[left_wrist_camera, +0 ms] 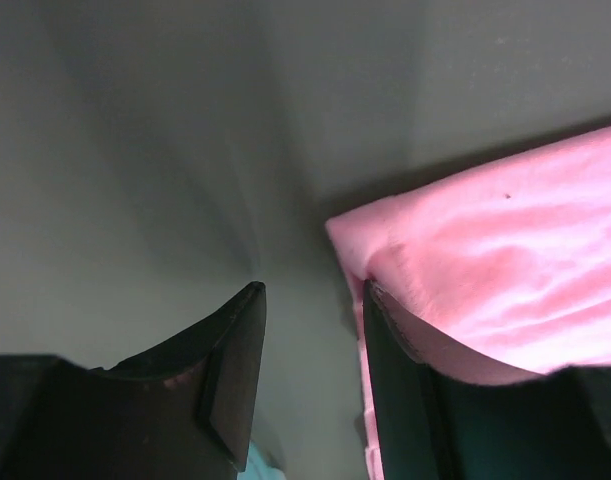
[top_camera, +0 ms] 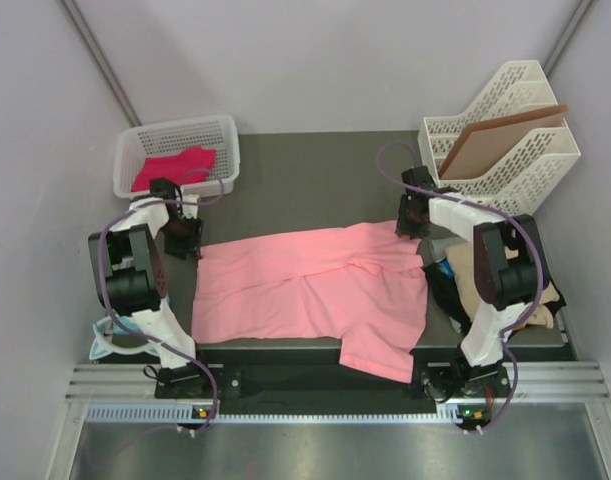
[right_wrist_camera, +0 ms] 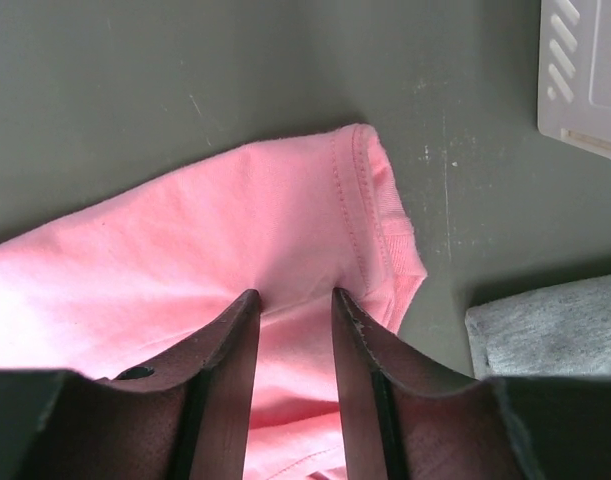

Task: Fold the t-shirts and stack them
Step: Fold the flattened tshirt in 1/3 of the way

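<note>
A salmon pink t-shirt (top_camera: 305, 285) lies spread across the dark table (top_camera: 305, 180), one sleeve hanging over the near edge. My left gripper (top_camera: 185, 238) is at its far left corner. In the left wrist view that gripper (left_wrist_camera: 313, 290) is open; its right finger touches the edge of the shirt (left_wrist_camera: 485, 250), and bare table shows in the gap. My right gripper (top_camera: 412, 225) is at the far right corner. There its jaws (right_wrist_camera: 293, 295) stand apart, tips pressed down on the pink cloth (right_wrist_camera: 185, 250) near the hemmed sleeve. A magenta t-shirt (top_camera: 173, 165) lies in the basket.
The white basket (top_camera: 175, 135) stands at the back left. A white file rack (top_camera: 505, 130) with a brown board (top_camera: 500, 135) is at the back right. A pile of tan, black and blue cloth (top_camera: 455, 285) lies beside the right arm; grey cloth (right_wrist_camera: 545, 325) shows in the right wrist view.
</note>
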